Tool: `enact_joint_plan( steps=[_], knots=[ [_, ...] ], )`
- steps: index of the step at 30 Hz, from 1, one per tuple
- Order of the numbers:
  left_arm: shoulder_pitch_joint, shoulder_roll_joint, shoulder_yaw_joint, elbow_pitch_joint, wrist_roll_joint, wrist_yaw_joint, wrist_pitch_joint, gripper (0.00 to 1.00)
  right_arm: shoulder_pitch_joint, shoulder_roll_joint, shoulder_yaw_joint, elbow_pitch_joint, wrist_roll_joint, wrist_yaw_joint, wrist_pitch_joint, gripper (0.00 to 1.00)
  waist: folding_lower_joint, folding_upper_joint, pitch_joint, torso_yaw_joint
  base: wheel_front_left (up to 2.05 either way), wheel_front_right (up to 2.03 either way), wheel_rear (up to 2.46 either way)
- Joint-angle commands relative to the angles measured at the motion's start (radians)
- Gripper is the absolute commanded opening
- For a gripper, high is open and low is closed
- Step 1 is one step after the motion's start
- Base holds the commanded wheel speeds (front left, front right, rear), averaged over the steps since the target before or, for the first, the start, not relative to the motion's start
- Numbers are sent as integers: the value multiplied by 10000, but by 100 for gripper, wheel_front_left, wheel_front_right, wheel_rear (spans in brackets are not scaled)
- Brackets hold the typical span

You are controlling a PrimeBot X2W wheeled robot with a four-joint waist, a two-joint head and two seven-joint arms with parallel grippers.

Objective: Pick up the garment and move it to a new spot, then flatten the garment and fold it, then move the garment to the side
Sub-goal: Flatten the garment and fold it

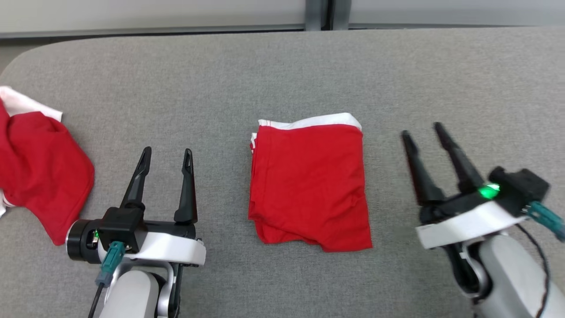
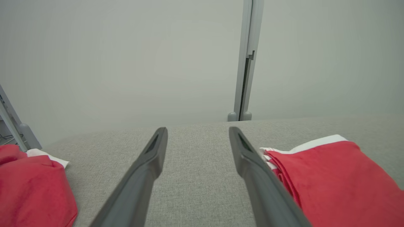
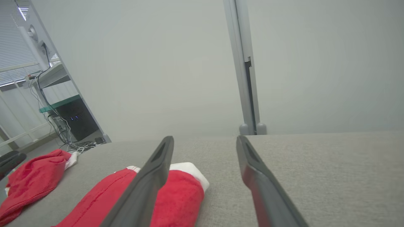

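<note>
A red garment [image 1: 309, 181] with a white edge lies folded into a neat rectangle in the middle of the grey table [image 1: 282, 70]. To its left, my left gripper [image 1: 167, 152] stands open above the cloth-covered surface, holding nothing. My right gripper [image 1: 423, 129] is open to the garment's right, also with nothing in it. In the left wrist view the folded garment [image 2: 334, 179] lies just right of my left gripper [image 2: 197, 130]. In the right wrist view the garment [image 3: 176, 195] lies left of and partly behind the left finger of my right gripper [image 3: 205, 138].
A second red and white garment [image 1: 35, 168] lies crumpled at the table's left edge, also seen as a red heap [image 2: 28, 186] and a red pile [image 3: 34, 176] in the wrist views. A grey wall with an upright post [image 2: 246, 60] stands behind the table.
</note>
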Motion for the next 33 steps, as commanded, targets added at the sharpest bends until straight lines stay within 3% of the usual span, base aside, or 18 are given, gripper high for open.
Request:
enact_joint_plan(
  steps=[1,10,21,33],
  knots=[
    [150,70,64,31,54,-31,-19,100,236,-105,-271,-76,-117,0,-59,100,0,0,-189,-144,0,0,0],
    [856,358,199,234,-33,-171,-17,100,1776,-279,-2160,-532,-843,0,526,100,0,0,-1125,-444,0,0,0],
    [1944,701,193,462,-287,-317,146,100,3482,-62,-2795,-1154,-1308,0,1362,100,0,0,-2305,-617,0,0,0],
    [2415,863,133,480,-398,-172,376,100,4403,157,-3146,-1898,-1851,0,1983,100,0,0,-2933,-510,0,0,0]
  ],
)
